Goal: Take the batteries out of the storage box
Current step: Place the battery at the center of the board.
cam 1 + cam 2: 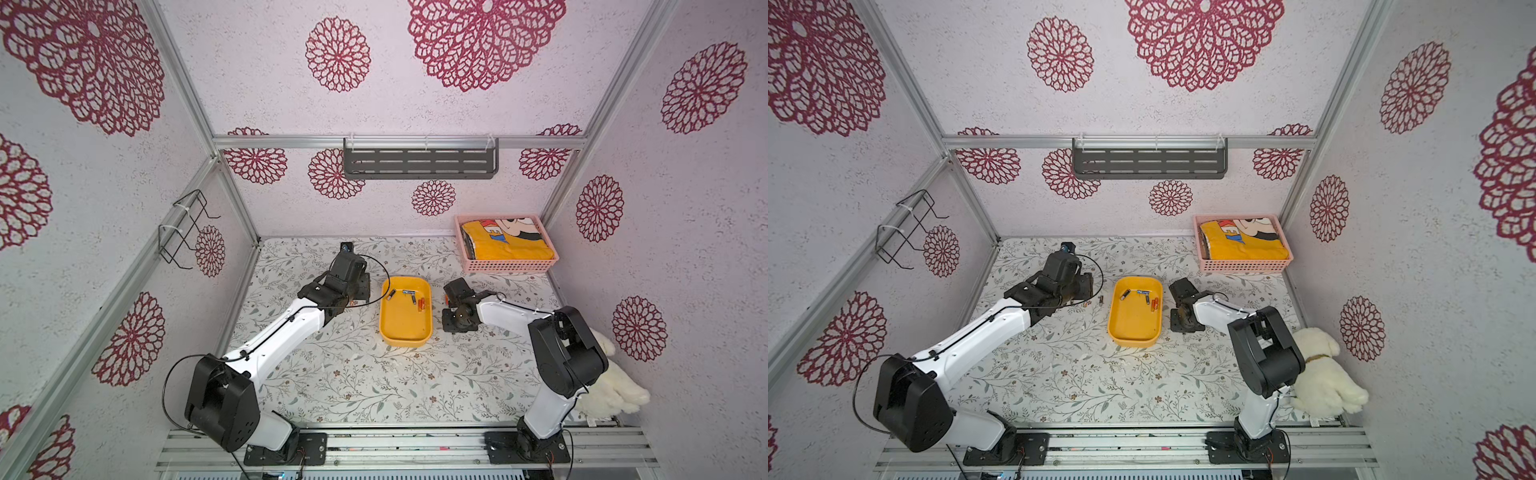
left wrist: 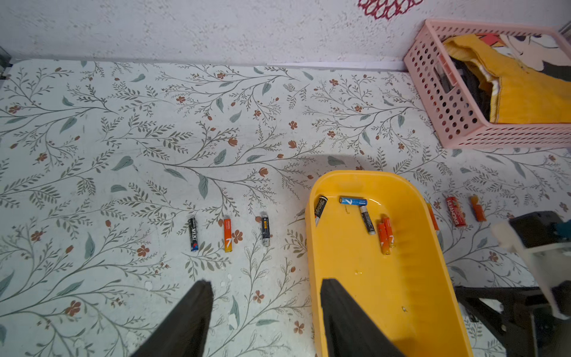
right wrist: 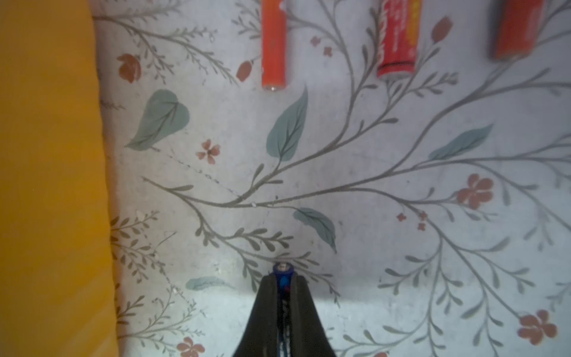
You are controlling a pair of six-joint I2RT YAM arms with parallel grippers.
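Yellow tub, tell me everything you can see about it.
The tub is a shallow rectangular tray of smooth, glossy yellow-orange plastic with rounded corners and solid walls. It sits flat on the floral table, its long side running away from the robot. Five batteries lie at its far end: two black, one blue, two orange, one black leaning on a wall. Its near half is bare.

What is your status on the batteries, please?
Left hand open, empty, beside the box. Right hand shut on a blue battery. Five batteries in box. Nothing in the way.
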